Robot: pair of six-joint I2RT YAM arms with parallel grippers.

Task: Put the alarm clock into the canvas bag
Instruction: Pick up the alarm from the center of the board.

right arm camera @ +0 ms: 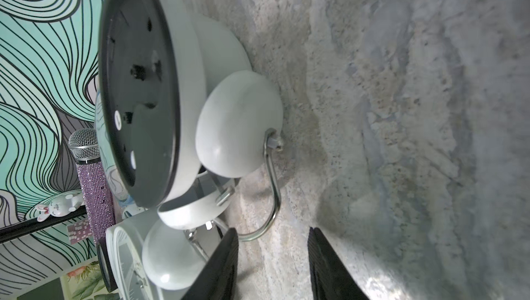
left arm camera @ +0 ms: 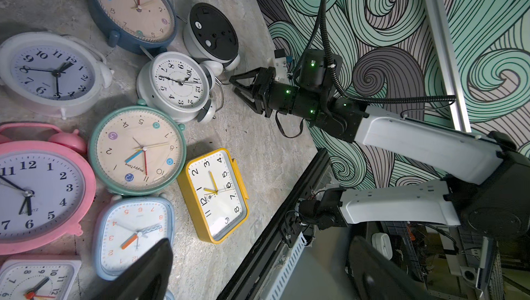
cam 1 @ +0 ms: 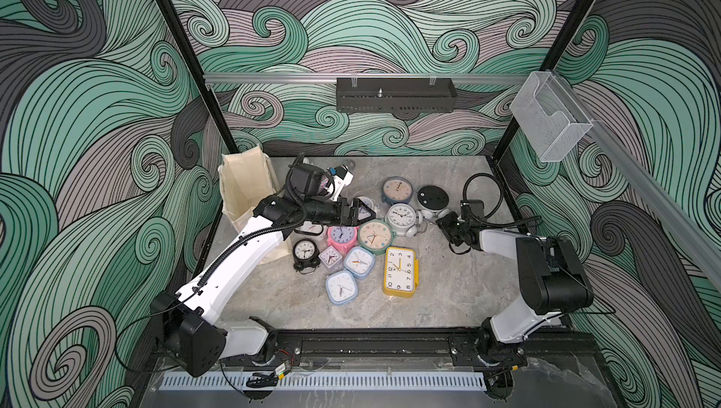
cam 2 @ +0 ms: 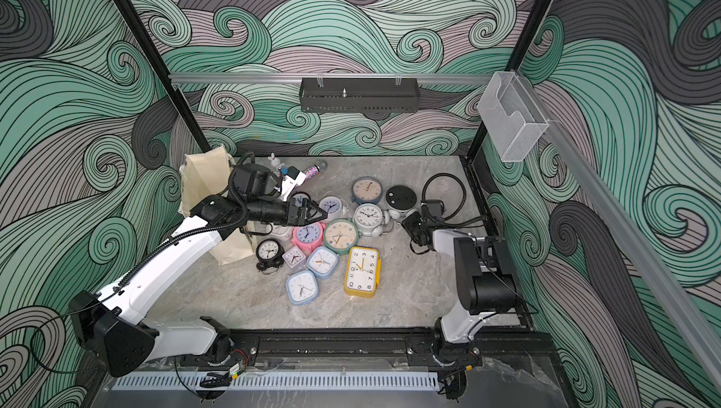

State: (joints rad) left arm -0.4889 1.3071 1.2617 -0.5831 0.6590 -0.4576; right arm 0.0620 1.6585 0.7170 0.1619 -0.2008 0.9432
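Right wrist view showed the right hand (right arm camera: 272, 231) partly open, empty, beside the face-down white twin-bell alarm clock (right arm camera: 160, 89): likely rigid, light, slippery-domed, best taken by its wire handle (right arm camera: 276, 189).

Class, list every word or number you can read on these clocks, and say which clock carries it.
"HappyTime": dial of the mint-green round clock.
"1" to "12": dial of the yellow rectangular clock.
Small print on the pink clock: partly hidden by its hands.
Brand line on the blue round clock: too blurred to read.
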